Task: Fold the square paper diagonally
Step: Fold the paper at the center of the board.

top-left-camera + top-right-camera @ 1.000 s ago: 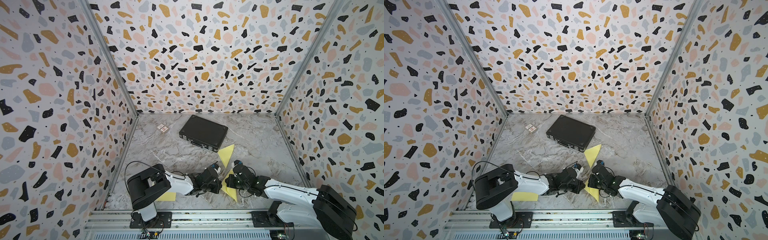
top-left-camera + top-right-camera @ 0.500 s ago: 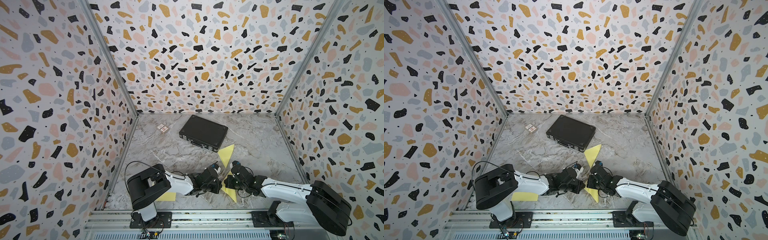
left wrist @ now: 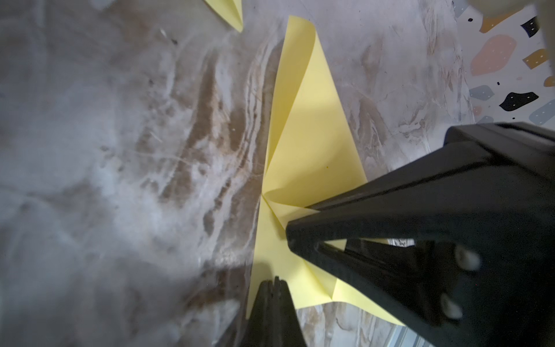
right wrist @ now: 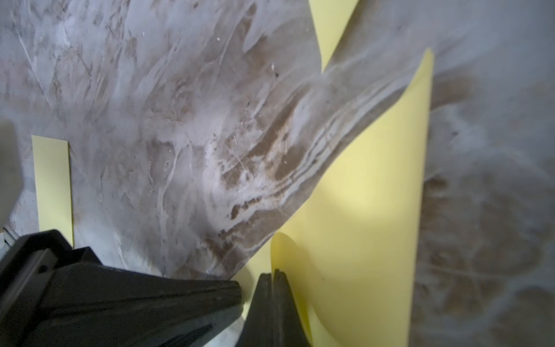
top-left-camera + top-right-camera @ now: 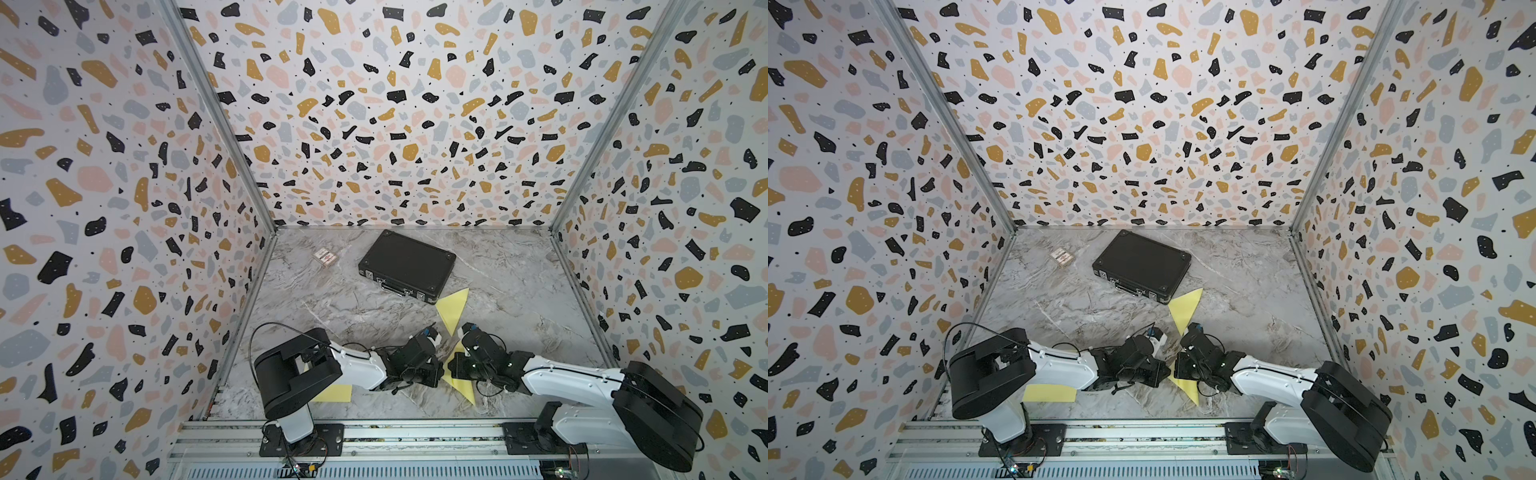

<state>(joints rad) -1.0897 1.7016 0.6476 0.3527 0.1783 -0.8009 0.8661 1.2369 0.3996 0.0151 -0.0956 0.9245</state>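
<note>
The left gripper (image 3: 274, 282) and right gripper (image 4: 273, 278) are both pinched shut, tips on the yellow paper (image 5: 461, 388) between them. Count three papers with the folded paper (image 5: 453, 309) and the flat paper (image 5: 332, 392), plus one black case (image 5: 407, 266) and one small box (image 5: 325, 256). Only the top views show the case and box.

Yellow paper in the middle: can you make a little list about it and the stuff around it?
paper: yellow, partly folded, one flap curling up
left gripper: shut, tip at the paper
right gripper: shut, tip at the curled flap
other yellow paper: a triangle beside the black case, a flat sheet partly hidden by the left arm
</note>
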